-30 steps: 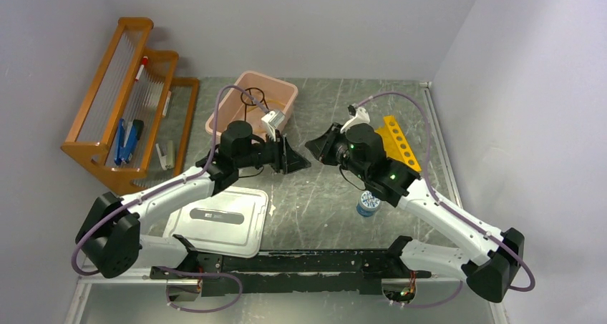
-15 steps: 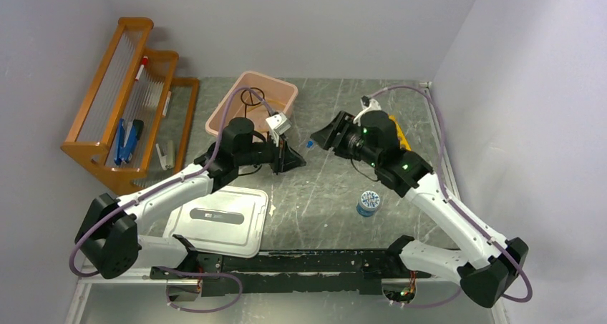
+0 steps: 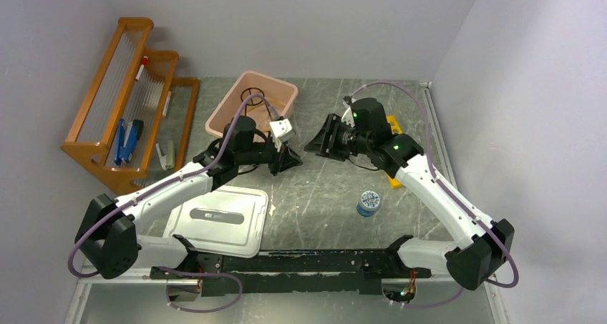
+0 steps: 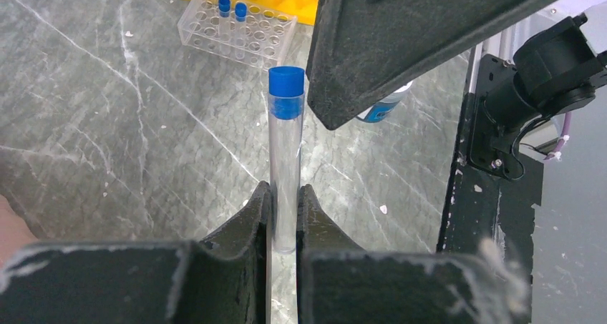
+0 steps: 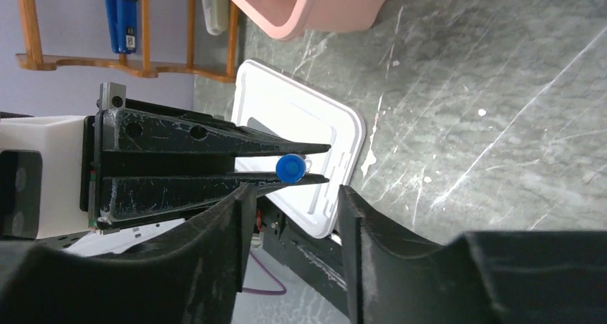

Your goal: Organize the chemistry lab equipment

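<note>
A clear vial (image 4: 286, 159) with a blue cap stands out from my left gripper (image 4: 285, 192), which is shut on its lower end above the table. My right gripper (image 5: 297, 202) faces it, open, with the blue cap (image 5: 290, 168) just beyond its fingertips and untouched. In the top view the left gripper (image 3: 290, 157) and right gripper (image 3: 318, 144) point at each other at mid-table. A clear rack (image 4: 238, 25) holds two blue-capped vials beside the yellow tube rack (image 3: 393, 121). The blue round jar (image 3: 368, 203) lies near the right arm. The black tripod ring (image 3: 252, 95) sits in the pink tub (image 3: 229, 116).
The tub's white lid (image 3: 218, 220) lies at the front left. An orange wooden rack (image 3: 129, 95) with tools stands along the left wall. A black rail (image 3: 286, 263) runs along the near edge between the arm bases.
My left gripper has shut on the vial and my right gripper has opened and let it go. The right arm has turned its gripper almost in place.
</note>
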`<state>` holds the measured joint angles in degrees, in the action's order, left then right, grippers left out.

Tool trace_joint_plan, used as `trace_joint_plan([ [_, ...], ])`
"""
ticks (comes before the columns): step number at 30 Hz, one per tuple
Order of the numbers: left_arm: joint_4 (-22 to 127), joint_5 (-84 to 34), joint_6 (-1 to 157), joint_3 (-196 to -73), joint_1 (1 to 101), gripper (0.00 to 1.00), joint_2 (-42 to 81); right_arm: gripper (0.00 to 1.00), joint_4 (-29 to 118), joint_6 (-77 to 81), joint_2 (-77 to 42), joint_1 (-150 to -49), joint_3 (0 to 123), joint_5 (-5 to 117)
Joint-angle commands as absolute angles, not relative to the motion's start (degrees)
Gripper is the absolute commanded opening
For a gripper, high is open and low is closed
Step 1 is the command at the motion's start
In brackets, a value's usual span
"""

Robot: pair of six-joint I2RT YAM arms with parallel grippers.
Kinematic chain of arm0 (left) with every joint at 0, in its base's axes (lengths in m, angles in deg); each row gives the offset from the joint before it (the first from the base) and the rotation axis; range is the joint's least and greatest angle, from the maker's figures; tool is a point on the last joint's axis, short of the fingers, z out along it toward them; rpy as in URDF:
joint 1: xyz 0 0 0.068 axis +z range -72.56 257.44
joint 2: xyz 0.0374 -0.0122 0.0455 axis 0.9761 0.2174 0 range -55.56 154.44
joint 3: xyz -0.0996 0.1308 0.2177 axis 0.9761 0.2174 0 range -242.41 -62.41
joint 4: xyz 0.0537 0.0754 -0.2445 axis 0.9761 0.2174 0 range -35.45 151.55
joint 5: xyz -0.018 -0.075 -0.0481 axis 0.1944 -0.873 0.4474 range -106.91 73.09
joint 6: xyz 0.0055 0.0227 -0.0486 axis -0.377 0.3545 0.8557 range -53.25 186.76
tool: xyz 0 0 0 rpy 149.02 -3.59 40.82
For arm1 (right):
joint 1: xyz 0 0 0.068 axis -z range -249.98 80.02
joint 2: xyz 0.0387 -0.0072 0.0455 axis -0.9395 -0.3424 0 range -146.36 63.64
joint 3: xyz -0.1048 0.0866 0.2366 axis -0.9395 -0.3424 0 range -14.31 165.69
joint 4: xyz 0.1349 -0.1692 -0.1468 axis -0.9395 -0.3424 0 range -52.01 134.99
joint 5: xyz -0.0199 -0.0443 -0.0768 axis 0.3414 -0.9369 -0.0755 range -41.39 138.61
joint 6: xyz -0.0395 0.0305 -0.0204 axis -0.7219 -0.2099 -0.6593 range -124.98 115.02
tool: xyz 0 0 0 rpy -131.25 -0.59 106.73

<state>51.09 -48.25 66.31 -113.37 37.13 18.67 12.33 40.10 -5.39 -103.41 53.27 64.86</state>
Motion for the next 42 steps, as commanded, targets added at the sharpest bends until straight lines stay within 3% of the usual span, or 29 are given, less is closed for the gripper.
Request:
trace_joint_plan([
  [1, 51.04, -49.37, 63.22, -114.67, 37.20, 0.05, 17.02, 0.45, 11.78, 39.40, -5.18, -103.24, 53.94, 66.78],
  [13, 51.71, -51.18, 60.84, -114.36, 37.10, 0.05, 16.89, 0.42, 15.17, 39.40, -6.27, -103.03, 52.65, 66.55],
  [24, 52.11, -51.00, 60.05, -114.09, 36.93, 0.05, 16.59, 0.18, 16.85, 39.36, -6.98, -102.76, 51.88, 67.53],
  [26, 52.41, -48.77, 61.65, -114.38, 36.93, 0.22, 16.39, 0.12, 16.42, 38.93, -6.71, -102.79, 52.08, 66.49],
  [30, 52.51, -43.37, 66.12, -114.74, 36.93, 0.70, 16.14, 0.11, 12.34, 34.31, -5.80, -102.67, 53.51, 57.22],
  [31, 52.41, -42.99, 66.37, -114.79, 36.93, 0.76, 16.03, 0.11, 11.08, 32.38, -5.46, -102.69, 53.62, 53.39],
  [36, 51.19, -44.42, 69.27, -114.27, 36.97, 0.77, 15.62, 0.10, 9.07, 19.97, -3.17, -102.15, 50.27, 32.22],
  [42, 49.94, -47.03, 71.11, -114.39, 36.93, 0.74, 16.21, 0.11, 19.21, 9.87, -0.43, -99.72, 41.59, 23.59],
])
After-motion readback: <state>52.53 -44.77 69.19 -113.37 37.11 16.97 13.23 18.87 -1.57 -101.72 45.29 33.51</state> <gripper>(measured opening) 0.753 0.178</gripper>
